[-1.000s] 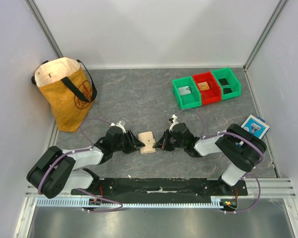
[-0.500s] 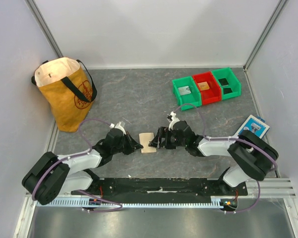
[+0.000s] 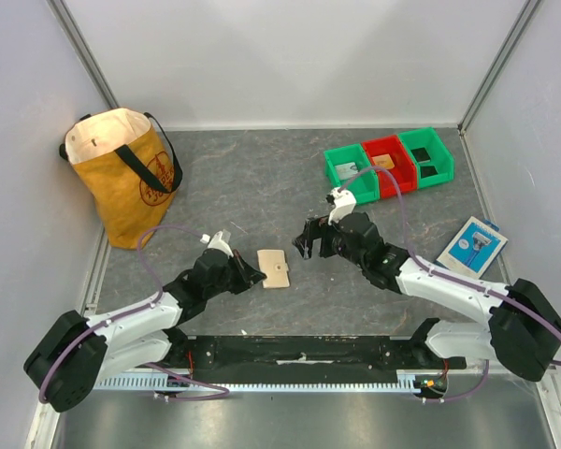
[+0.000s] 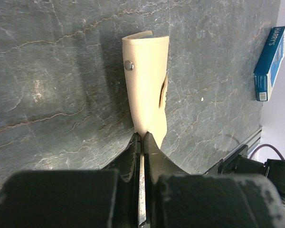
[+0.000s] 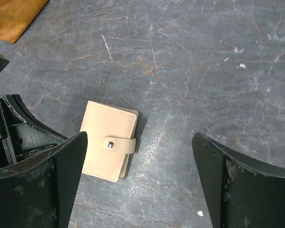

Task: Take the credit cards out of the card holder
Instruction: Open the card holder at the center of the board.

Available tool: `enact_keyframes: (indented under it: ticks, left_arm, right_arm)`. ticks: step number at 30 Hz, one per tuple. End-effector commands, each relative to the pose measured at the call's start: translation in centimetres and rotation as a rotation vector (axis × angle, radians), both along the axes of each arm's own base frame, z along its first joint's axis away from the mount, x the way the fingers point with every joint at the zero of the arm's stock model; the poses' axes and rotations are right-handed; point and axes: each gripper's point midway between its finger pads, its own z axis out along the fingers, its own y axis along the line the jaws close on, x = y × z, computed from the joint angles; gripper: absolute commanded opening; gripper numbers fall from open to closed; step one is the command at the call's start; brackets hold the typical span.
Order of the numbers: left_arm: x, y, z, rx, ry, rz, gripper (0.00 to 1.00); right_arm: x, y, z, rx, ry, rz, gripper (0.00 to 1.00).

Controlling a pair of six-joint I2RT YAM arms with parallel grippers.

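Note:
The card holder [image 3: 274,268] is a tan wallet held up off the grey table by my left gripper, folded, its strap snapped over the front. It also shows in the right wrist view [image 5: 107,140] and the left wrist view [image 4: 147,80]. My left gripper [image 3: 257,274] is shut, and its tips [image 4: 141,137] pinch the holder's near edge. My right gripper [image 3: 309,241] hangs open above and to the right of the holder, nothing between its fingers [image 5: 140,142]. No credit cards show at the holder. A tan card-like piece [image 3: 383,161] lies in the red bin.
Three small bins stand at the back right: green [image 3: 348,178], red [image 3: 390,173], green [image 3: 430,154]. A yellow tote bag [image 3: 122,178] stands at the back left. A blue-and-white packet [image 3: 474,243] lies at the right edge, also in the left wrist view [image 4: 270,59].
My right gripper opened, let go of the holder and drew up and back to the right. The holder went from held between both grippers to held by my left gripper alone. My left gripper shut.

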Motion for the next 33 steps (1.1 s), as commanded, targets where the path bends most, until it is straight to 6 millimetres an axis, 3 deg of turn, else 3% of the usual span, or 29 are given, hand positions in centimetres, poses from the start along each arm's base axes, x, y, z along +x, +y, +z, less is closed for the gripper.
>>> enact_keyframes:
  ticks: [1,11,18,33]
  left_arm:
    - [0.6,0.4,0.9,0.010,-0.068,0.019,0.02]
    - [0.4,0.5,1.1,0.016,-0.074,0.008,0.02]
    - [0.2,0.5,0.9,0.016,-0.064,0.002,0.02]
    - [0.0,0.4,1.0,-0.002,-0.075,-0.005,0.02]
  right_arm:
    - [0.7,1.1,1.7,-0.097,-0.055,0.093,0.96]
    - [-2.4,6.5,-1.9,-0.065,0.050,0.229,0.92]
    - [-2.4,7.8,-4.6,-0.156,0.060,0.195,0.86]
    - [-2.0,10.0,-7.4,-0.240,0.074,0.193,0.55]
